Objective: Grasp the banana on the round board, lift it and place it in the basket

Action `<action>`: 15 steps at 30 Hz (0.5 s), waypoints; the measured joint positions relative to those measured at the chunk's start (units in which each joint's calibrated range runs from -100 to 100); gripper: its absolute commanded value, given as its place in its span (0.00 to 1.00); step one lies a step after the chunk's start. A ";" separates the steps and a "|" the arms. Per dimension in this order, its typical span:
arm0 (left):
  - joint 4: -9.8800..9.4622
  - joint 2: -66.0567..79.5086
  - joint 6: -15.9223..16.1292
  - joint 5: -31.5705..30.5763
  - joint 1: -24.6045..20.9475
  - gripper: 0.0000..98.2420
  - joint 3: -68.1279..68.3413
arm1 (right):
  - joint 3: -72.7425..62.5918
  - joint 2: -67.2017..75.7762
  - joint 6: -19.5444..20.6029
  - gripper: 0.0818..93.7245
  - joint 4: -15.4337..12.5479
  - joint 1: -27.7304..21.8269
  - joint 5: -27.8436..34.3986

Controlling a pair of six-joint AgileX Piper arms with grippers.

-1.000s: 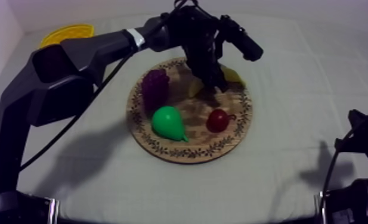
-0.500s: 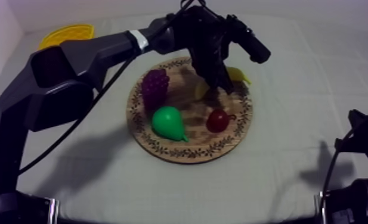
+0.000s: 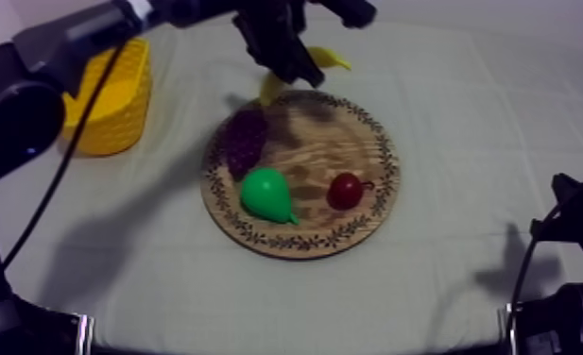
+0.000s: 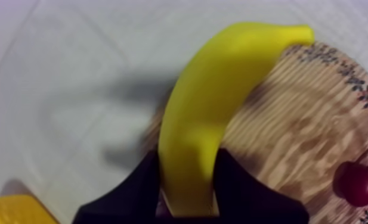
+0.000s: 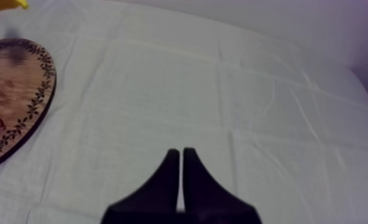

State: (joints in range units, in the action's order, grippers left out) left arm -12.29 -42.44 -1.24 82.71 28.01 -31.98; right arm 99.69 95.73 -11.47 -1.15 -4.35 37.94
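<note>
Left wrist view first: how does the banana [image 4: 204, 113] look?

It is plain bright yellow, smooth and curved, thick in the middle and narrow at the free tip. No marks show on its skin.

Who holds it?

The left gripper [image 4: 187, 161]. Its two black fingers [image 4: 135, 184] are clamped on the middle of the banana, one on each side, and the fruit sticks out on both sides of them.

And where is it exactly?

It is up in the air. In the top view the banana [image 3: 330, 59] hangs with the left gripper [image 3: 293, 64] over the far rim of the wooden board [image 3: 351, 236]. In the left wrist view the tip is over the rim of the board [image 4: 293, 119] and the rest is partly over the board and partly over the cloth, where a shadow lies.

Is the yellow basket [image 3: 115, 104] close?

It stands on the cloth [image 3: 484, 142] at the left side, apart from the board. The banana is not over it.

What lies on the board?

The grapes [image 3: 246, 140], the pear [image 3: 265, 194] and the small red fruit [image 3: 345, 191], with only the red fruit apart from the others.

And the right gripper [image 5: 181, 152]?

Its fingers lie together as a narrow wedge with nothing between them, over bare cloth, with the board [image 5: 13, 101] off to one side.
</note>
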 measured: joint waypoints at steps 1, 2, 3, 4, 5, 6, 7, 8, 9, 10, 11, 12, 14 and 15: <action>-0.10 1.50 -0.03 0.08 -0.74 0.34 1.35 | 0.00 0.00 0.00 0.00 0.00 0.00 0.00; -0.27 3.00 -0.03 0.08 -1.53 0.34 2.70 | 0.00 0.00 0.00 0.00 0.00 0.00 0.00; -0.54 4.56 -0.06 0.00 -2.38 0.34 4.07 | 0.00 0.00 0.00 0.00 0.00 0.00 0.00; -0.74 6.06 -0.10 0.00 -3.22 0.34 5.44 | 0.00 0.00 0.00 0.00 0.00 0.00 0.00; -0.94 7.21 -0.13 0.00 -3.90 0.34 6.50 | 0.00 0.00 0.00 0.00 0.00 0.00 0.00; -1.18 8.65 -0.19 0.00 -4.79 0.34 7.87 | 0.00 0.00 0.00 0.00 0.00 0.00 0.00; -1.36 10.07 -0.22 -0.08 -5.68 0.34 9.19 | 0.00 0.00 0.00 0.00 0.00 0.00 0.00; -1.43 11.13 -0.22 -0.23 -6.38 0.34 10.19 | 0.00 0.00 0.00 0.00 0.00 0.00 0.00; -1.61 12.46 -0.22 -0.61 -7.31 0.34 11.53 | 0.00 0.00 0.00 0.00 0.00 0.00 0.00; -1.74 13.70 -0.22 -0.96 -8.26 0.34 12.87 | 0.00 0.00 0.00 0.00 0.00 0.00 0.00; -1.85 14.82 -0.18 -1.25 -9.23 0.34 13.89 | 0.00 0.00 0.00 0.00 0.00 0.00 0.00; -1.92 15.85 -0.11 -1.68 -10.23 0.34 15.23 | 0.00 0.00 0.00 0.00 0.00 0.00 0.00; -2.02 17.54 0.05 -2.49 -12.24 0.34 17.84 | 0.00 0.00 0.00 0.00 0.00 -0.04 0.00; -2.02 18.11 0.13 -2.91 -13.03 0.34 19.12 | 0.00 0.00 0.00 0.00 0.00 -0.04 -0.07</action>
State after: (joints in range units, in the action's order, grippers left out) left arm -14.31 -24.33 -1.11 79.79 14.99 -12.86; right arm 99.69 95.73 -11.47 -1.15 -4.38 37.87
